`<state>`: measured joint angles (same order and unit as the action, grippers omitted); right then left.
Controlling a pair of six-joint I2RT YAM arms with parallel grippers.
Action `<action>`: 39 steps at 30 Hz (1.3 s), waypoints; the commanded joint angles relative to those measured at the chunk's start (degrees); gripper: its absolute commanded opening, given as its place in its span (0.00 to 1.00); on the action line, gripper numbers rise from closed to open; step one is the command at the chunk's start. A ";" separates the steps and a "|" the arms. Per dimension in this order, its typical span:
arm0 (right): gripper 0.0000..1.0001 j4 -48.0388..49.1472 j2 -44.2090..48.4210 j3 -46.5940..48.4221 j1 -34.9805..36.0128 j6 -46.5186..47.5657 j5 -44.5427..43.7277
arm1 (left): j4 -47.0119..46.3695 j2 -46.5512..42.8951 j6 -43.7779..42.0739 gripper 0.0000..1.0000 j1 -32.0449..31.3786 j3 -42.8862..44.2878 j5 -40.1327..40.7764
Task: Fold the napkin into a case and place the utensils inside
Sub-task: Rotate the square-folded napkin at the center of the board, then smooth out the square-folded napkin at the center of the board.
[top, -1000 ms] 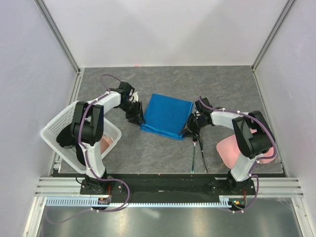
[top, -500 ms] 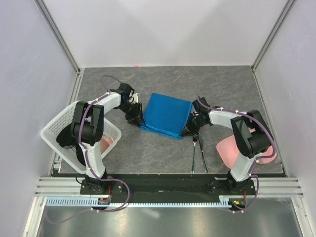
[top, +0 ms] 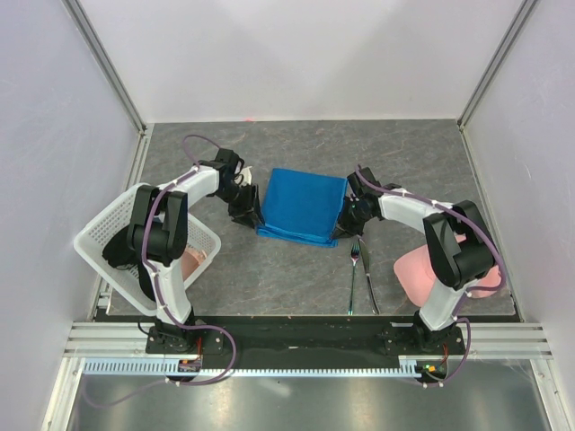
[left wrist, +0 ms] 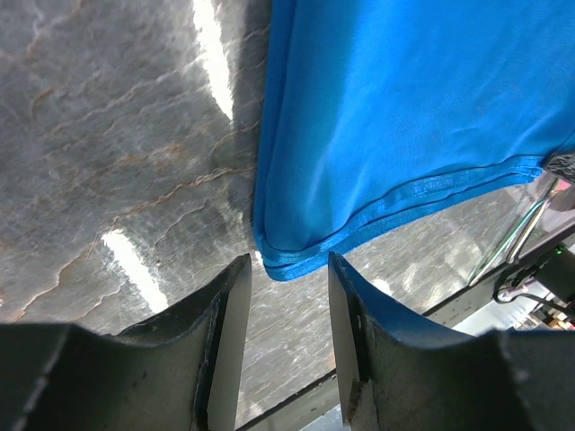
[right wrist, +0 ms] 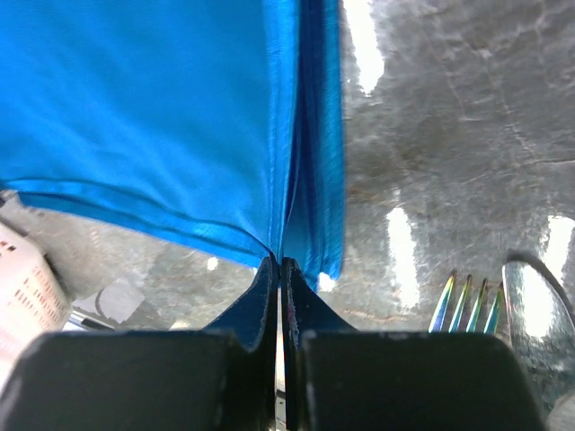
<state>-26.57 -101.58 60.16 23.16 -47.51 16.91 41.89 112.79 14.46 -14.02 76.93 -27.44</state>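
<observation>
Right hand [right wrist: 279,267] newly tight on napkin [right wrist: 135,108] edge (left hand [left wrist: 287,269] wide, seemingly beside it)

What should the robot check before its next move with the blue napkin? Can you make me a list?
1. Right gripper pinching the napkin corner: ok.
2. Left gripper closed on its corner: not ok, jaws open, corner just at the fingertips.
3. Napkin lying flat on the table: ok.
4. Fork and knife clear of the cloth: ok.
5. Right grip catching every layer: cannot tell.
</observation>
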 commanded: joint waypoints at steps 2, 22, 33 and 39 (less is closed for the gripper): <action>0.00 -2.08 3.67 2.77 0.31 1.19 -0.91 | 0.21 1.11 -1.36 0.47 -0.48 3.23 -2.88; 0.00 -2.09 2.44 2.68 0.22 1.80 -0.21 | 0.04 -1.96 -1.36 0.47 -0.92 4.11 3.45; 0.00 -1.56 1.91 2.77 0.13 1.72 0.06 | 1.17 3.40 -0.75 0.43 -1.01 6.22 -0.42; 0.00 -1.47 1.65 2.86 0.05 2.06 0.06 | 3.64 4.72 -1.71 0.42 -1.01 7.98 0.11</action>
<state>-28.08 -99.66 61.23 23.16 -46.22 16.84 43.53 116.64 14.48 -14.76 82.32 -26.13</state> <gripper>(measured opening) 0.010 0.418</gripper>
